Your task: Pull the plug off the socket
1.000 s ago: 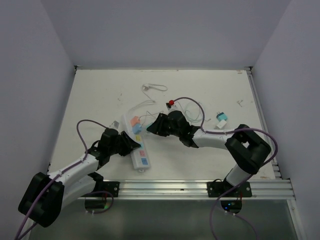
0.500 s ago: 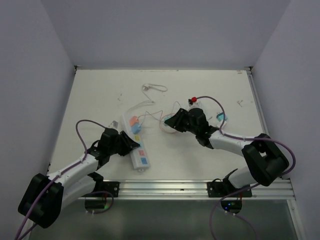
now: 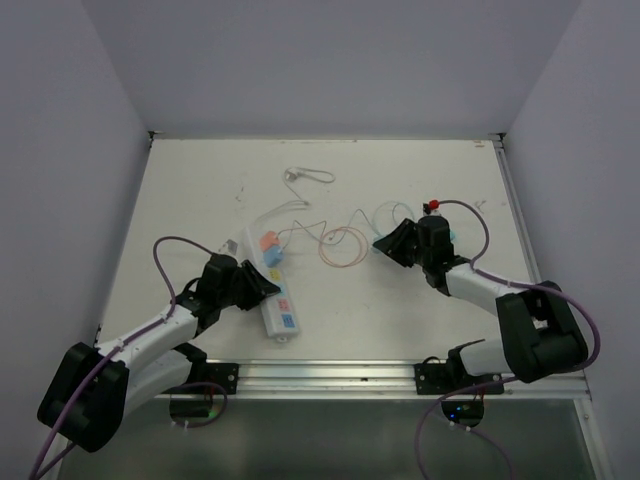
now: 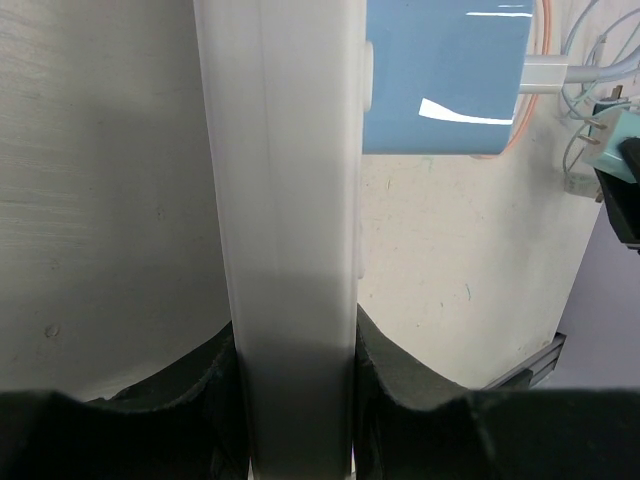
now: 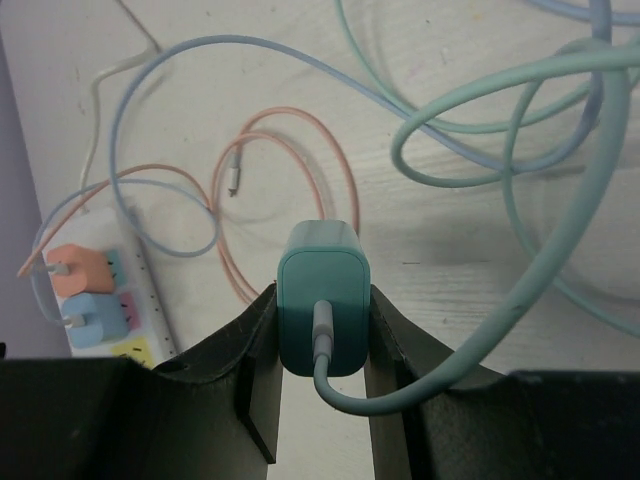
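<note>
The socket, a long white power strip (image 3: 283, 312), lies at the near left of the table. My left gripper (image 3: 262, 287) is shut on its middle; the left wrist view shows its white side (image 4: 285, 200) between my fingers. An orange plug (image 3: 268, 241) and a blue plug (image 3: 273, 257) sit in the strip. My right gripper (image 3: 383, 246) is shut on a teal plug (image 5: 322, 290) with a teal cord, held off the strip over the table's middle right. The strip also shows in the right wrist view (image 5: 140, 300), far from that plug.
Loose orange (image 3: 343, 245), blue and teal cables loop on the table between the strip and my right gripper. A thin white cable (image 3: 305, 175) lies farther back. A metal rail (image 3: 400, 375) runs along the near edge, with walls on three sides.
My right gripper has moved to the right, away from the strip, carrying the teal plug and trailing its cord. The left gripper has stayed on the strip.
</note>
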`<state>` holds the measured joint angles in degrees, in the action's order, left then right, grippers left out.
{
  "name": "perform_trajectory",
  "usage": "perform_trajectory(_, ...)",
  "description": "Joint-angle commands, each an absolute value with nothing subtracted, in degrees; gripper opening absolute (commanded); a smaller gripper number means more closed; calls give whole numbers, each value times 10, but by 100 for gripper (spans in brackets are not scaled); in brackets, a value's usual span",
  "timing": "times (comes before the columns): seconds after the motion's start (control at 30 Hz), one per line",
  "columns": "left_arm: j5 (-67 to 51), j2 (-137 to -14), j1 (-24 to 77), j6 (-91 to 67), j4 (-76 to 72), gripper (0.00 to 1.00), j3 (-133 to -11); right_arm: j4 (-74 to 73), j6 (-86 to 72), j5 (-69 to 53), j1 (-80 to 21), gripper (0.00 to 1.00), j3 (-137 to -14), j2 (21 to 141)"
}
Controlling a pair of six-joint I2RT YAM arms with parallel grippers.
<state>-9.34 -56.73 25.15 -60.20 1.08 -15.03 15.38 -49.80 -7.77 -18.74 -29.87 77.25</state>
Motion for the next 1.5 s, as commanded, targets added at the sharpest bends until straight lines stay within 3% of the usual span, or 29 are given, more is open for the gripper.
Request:
perform_trajectory(0.0,-79,-567,249,-559,40,0,-156,163,-498,-130,-172,1,-294,803)
perform_trajectory(0.1,-83,-567,249,-554,38,0,-156,178,-503,-149,-166,10,-293,822)
perform_trajectory(0.2,-90,-570,250,-552,33,0,-155,178,-504,-156,-159,26,-292,830)
perform_trajectory(0.23,-92,-572,249,-551,31,0,-154,176,-505,-155,-156,36,-290,831)
perform_trajectory(0.3,-94,-574,249,-551,26,0,-154,171,-510,-149,-153,45,-286,831)
perform_trajectory(0.43,-99,-577,249,-549,22,0,-153,145,-506,-139,-152,74,-282,821)
perform_trajectory(0.63,-104,-577,249,-547,19,0,-153,69,-488,-103,-152,91,-285,782)
perform_trajectory(1.1,-119,-577,249,-543,11,0,-151,-97,-418,-92,-158,93,-321,614)
perform_trajectory(1.37,-123,-576,249,-541,10,0,-149,-203,-422,58,-185,93,-359,525)
perform_trajectory(1.47,-126,-576,250,-540,10,0,-148,-180,-417,36,-186,92,-360,519)
